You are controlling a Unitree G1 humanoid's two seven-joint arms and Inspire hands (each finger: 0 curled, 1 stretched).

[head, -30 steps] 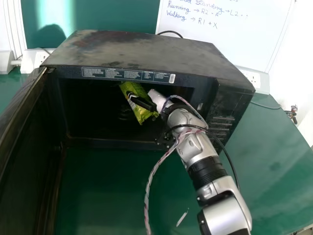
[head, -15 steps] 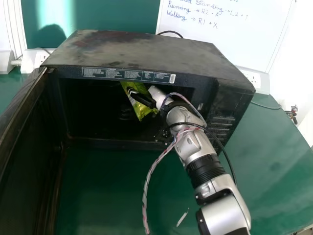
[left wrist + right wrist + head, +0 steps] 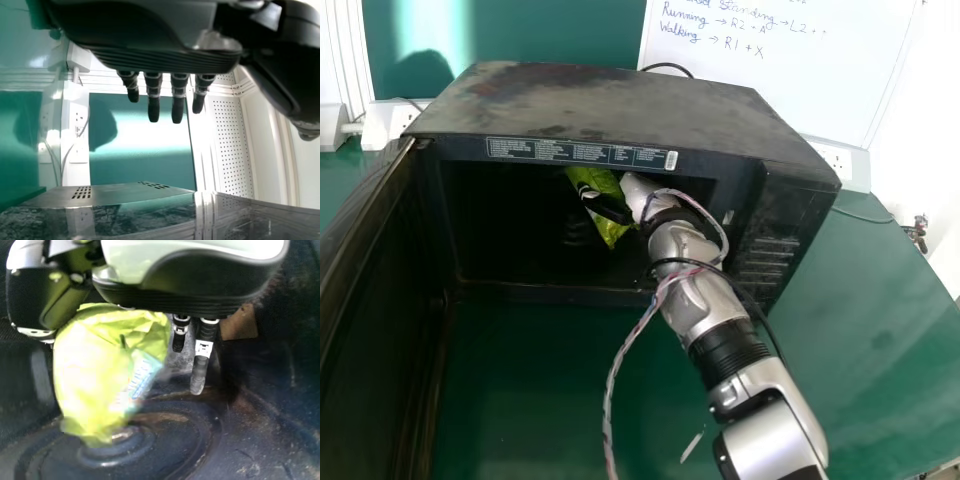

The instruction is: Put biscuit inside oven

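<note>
L. hand [image 3: 145, 30] is seen open, fingers straight, in the left wrist view. Green table [image 3: 550, 390] is seen below the oven's swung-open door [image 3: 370, 300]. Inside the oven [image 3: 600, 105], the biscuit pkt. [image 3: 605, 182] is held tilted over the floor, gripped by the R. hand [image 3: 610, 210]; whether the floor is touched can't be told. A whiteboard [image 3: 780, 70] w/ handwriting is seen behind.

1. I see the biscuit packet [image 3: 92, 375], yellow-green and crinkled, gripped in my right hand [image 3: 643, 194], hanging tilted below the palm.
2. The oven [image 3: 590, 105], black with a dusty top, stands around my hand, its door open to the left.
</note>
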